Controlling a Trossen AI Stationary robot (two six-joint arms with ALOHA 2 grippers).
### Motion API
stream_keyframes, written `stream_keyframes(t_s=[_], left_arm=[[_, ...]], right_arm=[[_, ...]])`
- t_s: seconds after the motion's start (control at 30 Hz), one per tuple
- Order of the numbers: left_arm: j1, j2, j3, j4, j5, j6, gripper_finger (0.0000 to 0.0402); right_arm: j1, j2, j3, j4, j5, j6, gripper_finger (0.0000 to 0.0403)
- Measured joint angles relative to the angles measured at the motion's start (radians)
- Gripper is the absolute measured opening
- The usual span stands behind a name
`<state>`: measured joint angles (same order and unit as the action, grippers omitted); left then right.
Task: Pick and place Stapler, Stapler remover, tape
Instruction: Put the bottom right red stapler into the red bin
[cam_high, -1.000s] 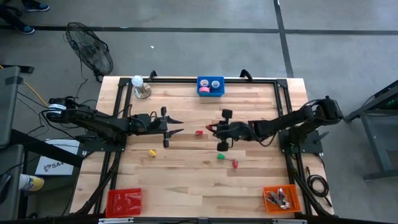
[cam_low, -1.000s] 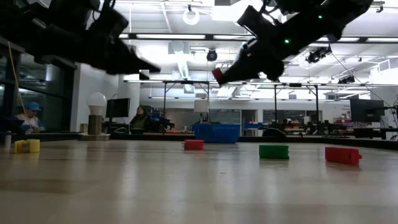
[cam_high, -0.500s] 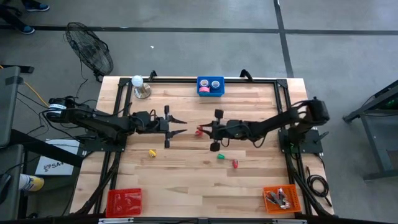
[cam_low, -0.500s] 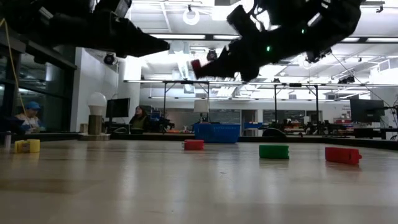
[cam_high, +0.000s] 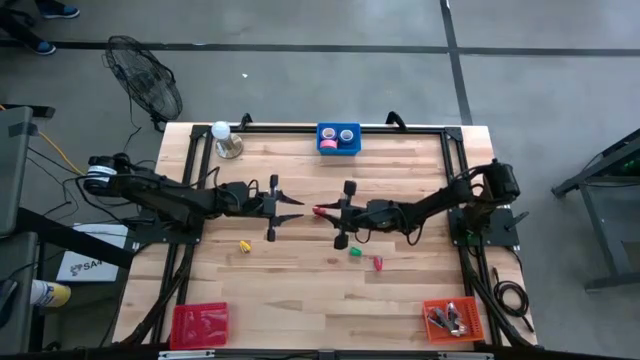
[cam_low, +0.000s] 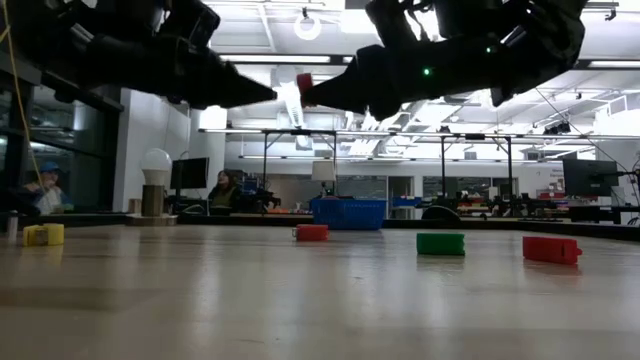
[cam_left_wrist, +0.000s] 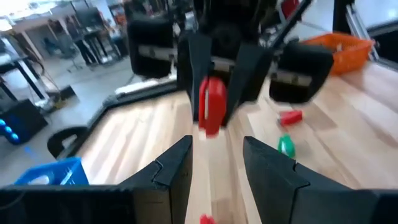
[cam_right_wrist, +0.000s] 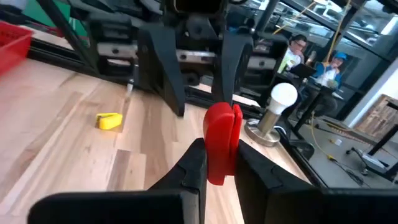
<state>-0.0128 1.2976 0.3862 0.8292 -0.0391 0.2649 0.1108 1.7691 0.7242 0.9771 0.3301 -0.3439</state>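
My right gripper is shut on a small red stapler and holds it in the air over the table's middle. My left gripper points level at it from the table's left, open. Its fingertips stand just short of the stapler, in line with the gap, apart from it. On the table lie a yellow stapler, a green one and a red one. Another red one shows in the low view. Tape rolls sit in a blue bin. My right gripper pinches the red stapler's near end between its two fingers. The fingers come level from the table's right. The stapler sticks out past the fingertips toward my left gripper, standing on edge, lifted clear of the table.
A lamp with a white bulb stands at the far left corner. A red tray sits at the near left and an orange tray at the near right. A black frame rims the table.
My right gripper has carried the red stapler toward the table's left and a little up, and has tipped from a downward slant to level. The gap to my left gripper has closed to almost nothing. Neither gripper has opened or shut.
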Motion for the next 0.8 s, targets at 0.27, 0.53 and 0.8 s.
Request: stream_keyframes(t_s=[0.27,0.53,0.8], left_arm=[[0.000,0.017,0.000,0.051,0.007,0.000,0.0138],[0.000,0.017,0.000,0.051,0.031,0.000,0.0138],[0.000,0.017,0.000,0.053,0.030,0.000,0.0138]], right_arm=[[0.000,0.000,0.000,0.000,-0.003,-0.016,0.0047],[-0.016,0.000,0.000,0.017,-0.051,-0.015,0.0047],[-0.033,0.086,0.029,0.091,-0.074,-0.018,0.0047]])
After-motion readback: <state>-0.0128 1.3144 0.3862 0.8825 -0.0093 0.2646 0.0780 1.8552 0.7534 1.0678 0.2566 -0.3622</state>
